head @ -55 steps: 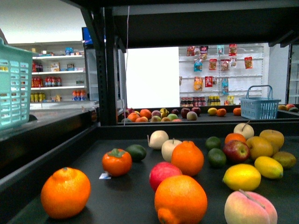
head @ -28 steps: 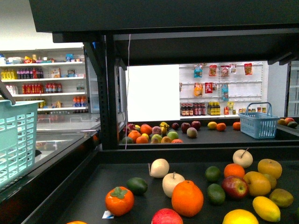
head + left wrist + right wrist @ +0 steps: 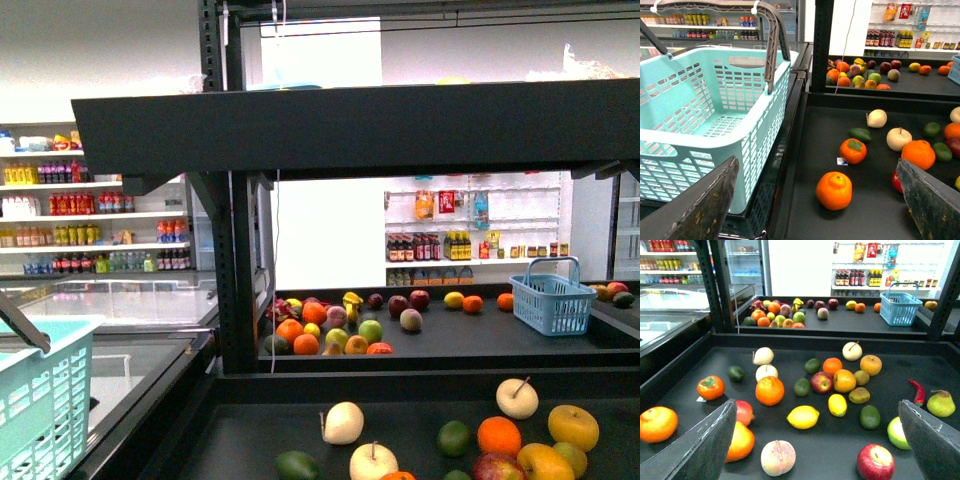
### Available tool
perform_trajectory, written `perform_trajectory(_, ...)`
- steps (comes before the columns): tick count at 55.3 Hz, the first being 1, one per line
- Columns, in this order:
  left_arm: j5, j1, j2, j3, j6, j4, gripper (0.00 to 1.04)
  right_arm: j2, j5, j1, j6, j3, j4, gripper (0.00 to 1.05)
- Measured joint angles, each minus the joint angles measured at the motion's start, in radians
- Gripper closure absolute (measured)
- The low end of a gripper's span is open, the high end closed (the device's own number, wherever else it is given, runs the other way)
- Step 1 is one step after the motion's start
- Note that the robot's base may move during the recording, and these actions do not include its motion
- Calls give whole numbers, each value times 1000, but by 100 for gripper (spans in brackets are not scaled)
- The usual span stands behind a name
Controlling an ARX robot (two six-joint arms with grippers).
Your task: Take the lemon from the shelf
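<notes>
Two bright yellow lemons lie on the shelf's black tray [image 3: 685, 385] in the right wrist view: a larger lemon [image 3: 803, 417] and a smaller one [image 3: 837, 404] beside it. My right gripper [image 3: 816, 403] is open and empty, hovering above and just short of the larger lemon. My left gripper [image 3: 816, 161] is open and empty over the tray's left part, above an orange [image 3: 834, 190]. No lemon shows in the front view, only the black shelf [image 3: 350, 125] and the tray's far fruit. Neither gripper shows in the front view.
A teal basket [image 3: 715, 115] hangs left of the tray. Around the lemons lie oranges [image 3: 769, 390], a red apple [image 3: 875, 463], a peach [image 3: 778, 457], an avocado [image 3: 870, 416], a chili [image 3: 916, 390] and a pear [image 3: 941, 403]. A blue basket [image 3: 552, 300] stands on the far tray.
The front view has risen. The near fruit and the lemons have dropped out of its lower edge, and the shelf's upper tier and more of the store behind now show.
</notes>
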Motion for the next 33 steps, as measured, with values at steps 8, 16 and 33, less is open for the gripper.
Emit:
perform_trajectory(8,0,0,0,0,0,0,8,0,0,0,0,0,0,7)
perform_trajectory(16,0,0,0,0,0,0,8,0,0,0,0,0,0,7)
perform_trajectory(33,335,230,658,326,-706,160,8,0,0,0,0,0,0,7)
